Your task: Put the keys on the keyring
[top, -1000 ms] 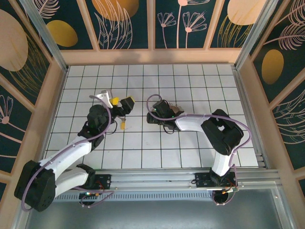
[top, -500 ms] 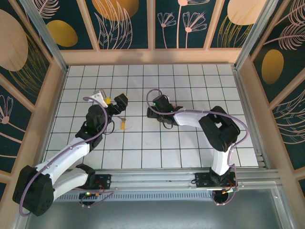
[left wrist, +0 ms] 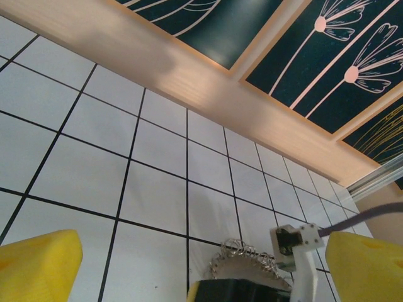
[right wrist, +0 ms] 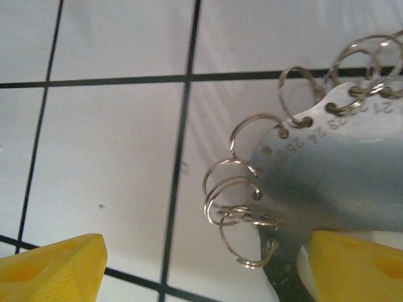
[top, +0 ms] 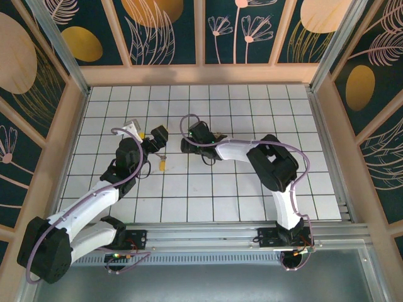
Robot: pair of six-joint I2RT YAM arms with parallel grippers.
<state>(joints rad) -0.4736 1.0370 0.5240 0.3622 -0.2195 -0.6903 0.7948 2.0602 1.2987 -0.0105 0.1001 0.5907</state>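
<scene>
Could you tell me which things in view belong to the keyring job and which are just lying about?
Belongs to the job:
- key with a yellow head
- keyring with small split rings
- left tool, open
- right tool, open at the keyring

Not part of it:
- tiled table
- flower-patterned wall panels

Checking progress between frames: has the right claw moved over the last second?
Yes. In the top view the right claw has slid left, closing on the yellow-headed key, which lies where it did.
</scene>
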